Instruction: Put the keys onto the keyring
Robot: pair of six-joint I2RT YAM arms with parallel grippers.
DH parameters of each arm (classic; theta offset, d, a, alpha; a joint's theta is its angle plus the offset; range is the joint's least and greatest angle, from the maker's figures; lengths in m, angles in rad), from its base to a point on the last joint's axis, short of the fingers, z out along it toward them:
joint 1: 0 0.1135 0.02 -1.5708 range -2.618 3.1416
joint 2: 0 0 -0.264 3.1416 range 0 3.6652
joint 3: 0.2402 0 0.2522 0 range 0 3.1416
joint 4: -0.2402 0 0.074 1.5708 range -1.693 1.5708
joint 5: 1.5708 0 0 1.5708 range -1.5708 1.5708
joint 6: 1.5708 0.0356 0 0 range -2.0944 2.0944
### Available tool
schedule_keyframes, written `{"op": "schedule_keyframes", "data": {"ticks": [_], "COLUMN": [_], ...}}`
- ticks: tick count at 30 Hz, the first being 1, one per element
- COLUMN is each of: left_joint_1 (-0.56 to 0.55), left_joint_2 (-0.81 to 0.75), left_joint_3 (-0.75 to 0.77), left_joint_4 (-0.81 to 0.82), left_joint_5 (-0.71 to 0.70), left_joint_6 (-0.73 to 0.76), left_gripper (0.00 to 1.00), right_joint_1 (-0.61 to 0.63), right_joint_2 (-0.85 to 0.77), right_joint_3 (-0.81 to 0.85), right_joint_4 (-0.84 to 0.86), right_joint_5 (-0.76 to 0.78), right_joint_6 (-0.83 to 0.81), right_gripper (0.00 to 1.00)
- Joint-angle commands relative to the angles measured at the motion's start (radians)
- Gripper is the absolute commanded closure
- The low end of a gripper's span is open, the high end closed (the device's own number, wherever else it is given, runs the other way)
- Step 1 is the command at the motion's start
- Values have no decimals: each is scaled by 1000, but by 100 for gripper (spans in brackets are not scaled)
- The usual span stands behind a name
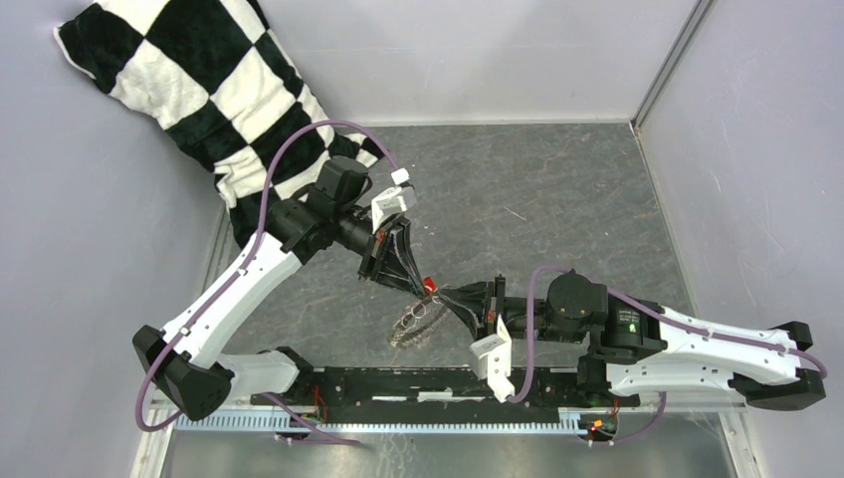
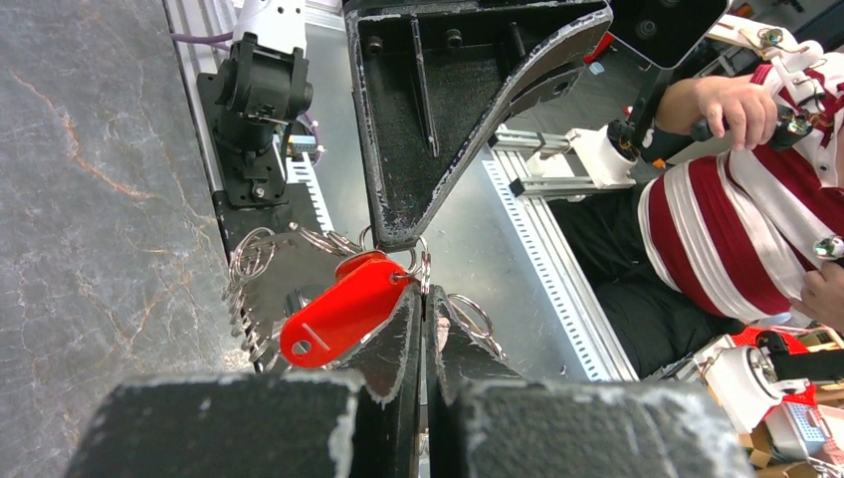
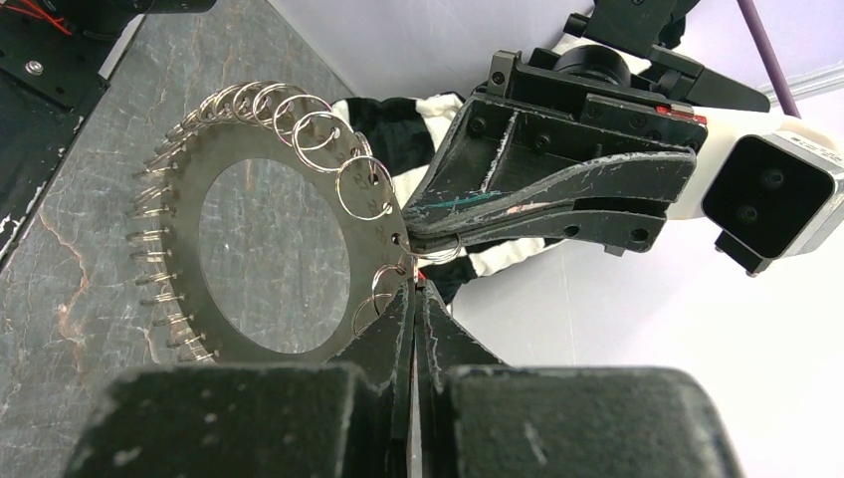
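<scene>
Top view first: the keyring (image 1: 413,326) sits tilted over the grey bench (image 1: 557,189), and I can't tell whether its low edge touches the surface. The left hand (image 1: 423,283) points in from the keyring's upper left and the right hand (image 1: 448,299) from its right. Their tips nearly meet just above its top edge. That spot of red is the key (image 1: 430,286), right at the left hand's tip. Well beyond the keyring, in the far left corner, lies a black-and-white chequered cloth (image 1: 189,90).

Now the left wrist. The left hand's fingers are pressed together. The key's red tag lies against the outer side of one finger, slanting down across the keyring's face. The tag's upper end meets a thin wire loop right at those fingertips, and the tip of a right-hand finger touches the same spot from above. Past the keyring, off the bench, sits a person (image 2: 717,229) in a red-striped shirt.

Right wrist. The right hand is pressed together too, pinching the keyring's rim. The flat disc stands on edge, with a hollow middle and small wire rings fanned round it. Just beside that rim, the closed left hand nips the small wire loop. The red tag is hidden here.
</scene>
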Motion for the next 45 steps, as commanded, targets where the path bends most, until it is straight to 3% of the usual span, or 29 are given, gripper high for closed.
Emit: {"op": "schedule_keyframes", "data": {"ticks": [1, 45], "left_joint_1": [0, -11], "left_joint_2": [-10, -16], "left_joint_3": [2, -3], "left_joint_4": [51, 58], "left_joint_5": [1, -122], "left_joint_6": [-50, -98], "left_gripper": [98, 98], "right_joint_1": [2, 1], "right_joint_2": [2, 9], "right_joint_3": [11, 25], "right_joint_4": [43, 57], "right_joint_5": [4, 59], "right_joint_6": [-9, 6], "right_gripper": [99, 99]}}
